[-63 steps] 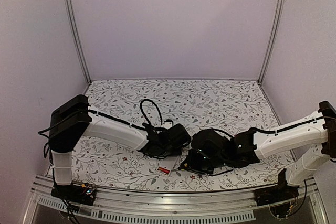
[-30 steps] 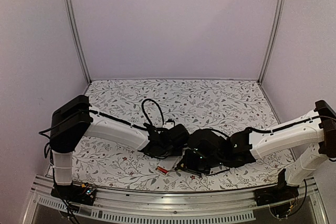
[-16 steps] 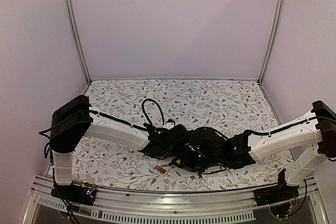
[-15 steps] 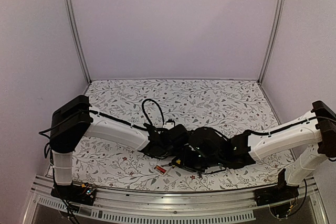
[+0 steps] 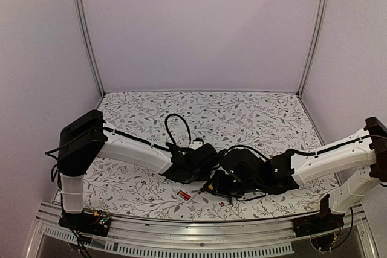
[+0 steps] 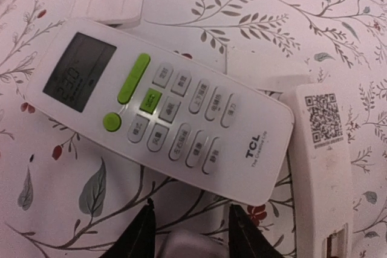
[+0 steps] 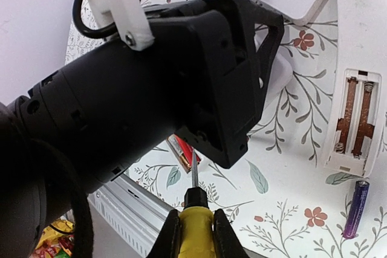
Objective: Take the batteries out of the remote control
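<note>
A plain pale lilac back wall (image 5: 199,28) stands between two upright aluminium posts (image 5: 84,34), with matching side walls (image 5: 36,58). Soft, even light falls on a white tablecloth printed with grey leaves and small red flowers (image 5: 242,113). A ribbed aluminium rail (image 5: 199,234) edges the table's near side.

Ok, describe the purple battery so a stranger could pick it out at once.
On the floral tablecloth, find the face-down white remote with its battery bay open. Just past that open end lies the purple battery, alone on the cloth. It is slim and violet, unlike the red battery off to the side.
</note>
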Robot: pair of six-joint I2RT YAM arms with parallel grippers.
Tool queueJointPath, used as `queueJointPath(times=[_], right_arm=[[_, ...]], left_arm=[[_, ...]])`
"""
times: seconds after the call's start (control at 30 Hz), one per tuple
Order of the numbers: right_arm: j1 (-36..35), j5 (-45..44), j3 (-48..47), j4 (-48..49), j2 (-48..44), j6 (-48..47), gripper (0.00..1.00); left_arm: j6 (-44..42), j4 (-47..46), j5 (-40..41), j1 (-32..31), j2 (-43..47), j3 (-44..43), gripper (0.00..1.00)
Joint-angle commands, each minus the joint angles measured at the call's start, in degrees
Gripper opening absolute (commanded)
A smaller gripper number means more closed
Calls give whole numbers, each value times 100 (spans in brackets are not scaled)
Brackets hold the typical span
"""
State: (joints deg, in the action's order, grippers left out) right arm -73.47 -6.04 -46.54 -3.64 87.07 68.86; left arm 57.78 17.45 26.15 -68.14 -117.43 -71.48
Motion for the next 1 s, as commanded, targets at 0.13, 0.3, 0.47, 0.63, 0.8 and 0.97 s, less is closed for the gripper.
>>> queueJointPath(times=[0.13,0.3,0.47,0.63,0.8,0.97], right_arm=[[61,432,75,-108,-67,-999,0],[61,468,-21,-125,115,-1133,0],[59,543,-100,-40,320,-1235,0],[61,746,-2,192,225,-1400,0],[61,1005,-2,296,188,-1542,0],[20,1059,-230,-58,363,-1691,0]], left_arm=[[-299,438,-891,-294,-344,357,39],[-320,446,-871,-323,-334,352,38],[-327,443,-857,-332,-329,341,38],[-337,443,-875,-336,-356,341,38],[-354,444,-876,-332,-375,311,37],[-345,501,-884,-334,-421,270,37]])
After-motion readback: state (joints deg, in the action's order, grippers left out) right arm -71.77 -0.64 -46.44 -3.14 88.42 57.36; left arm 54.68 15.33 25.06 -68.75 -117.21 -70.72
